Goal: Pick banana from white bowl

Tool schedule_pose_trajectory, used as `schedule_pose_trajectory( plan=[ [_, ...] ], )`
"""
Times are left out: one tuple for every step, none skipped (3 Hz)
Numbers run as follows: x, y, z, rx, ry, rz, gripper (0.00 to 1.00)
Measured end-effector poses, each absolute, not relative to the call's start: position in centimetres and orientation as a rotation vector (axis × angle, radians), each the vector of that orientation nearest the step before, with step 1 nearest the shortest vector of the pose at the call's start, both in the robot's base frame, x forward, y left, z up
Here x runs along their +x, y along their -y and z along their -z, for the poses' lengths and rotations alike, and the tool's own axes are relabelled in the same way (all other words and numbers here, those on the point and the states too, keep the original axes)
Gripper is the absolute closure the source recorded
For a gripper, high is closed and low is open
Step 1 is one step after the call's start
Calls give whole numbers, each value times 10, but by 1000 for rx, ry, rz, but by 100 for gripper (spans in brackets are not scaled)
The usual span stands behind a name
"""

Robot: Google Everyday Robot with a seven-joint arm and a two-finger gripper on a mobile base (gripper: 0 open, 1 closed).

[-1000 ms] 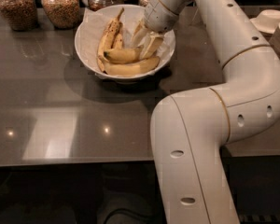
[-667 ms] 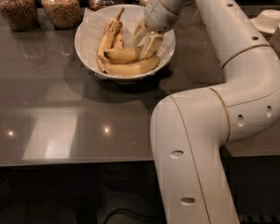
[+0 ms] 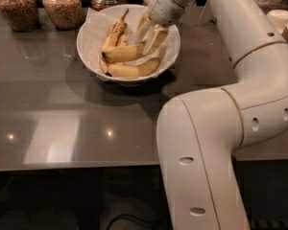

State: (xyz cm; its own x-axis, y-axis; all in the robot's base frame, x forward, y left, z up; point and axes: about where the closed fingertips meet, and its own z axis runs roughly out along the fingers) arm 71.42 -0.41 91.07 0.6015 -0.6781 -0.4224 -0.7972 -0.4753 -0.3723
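Observation:
The white bowl (image 3: 90,42), lined with crinkled white paper, stands at the back middle of the dark table. It holds several bananas. The banana (image 3: 120,53), clean yellow with a dark stem tip at its left end, lies across the middle of the bowl. My gripper (image 3: 145,43) reaches down into the bowl's right side. Its two fingers straddle the banana's right end and are closed on it. Brown-speckled bananas (image 3: 114,31) lie behind it. Another yellow banana (image 3: 132,71) lies in front of it.
Glass jars of grain (image 3: 62,5) line the table's back edge at left. Small white bowls (image 3: 282,19) are stacked at the far right. My white arm (image 3: 216,143) crosses the table's right half. The table's front edge (image 3: 72,166) runs below.
The gripper has risen slightly at the bowl's right side, and the banana's right end has come up a little with it.

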Motion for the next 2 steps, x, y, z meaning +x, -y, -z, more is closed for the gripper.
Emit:
schedule_pose_trajectory(
  plan=[
    [718, 9, -951, -2212, -1145, -183, 100],
    [718, 17, -986, -2130, -1131, -87, 100]
  ],
)
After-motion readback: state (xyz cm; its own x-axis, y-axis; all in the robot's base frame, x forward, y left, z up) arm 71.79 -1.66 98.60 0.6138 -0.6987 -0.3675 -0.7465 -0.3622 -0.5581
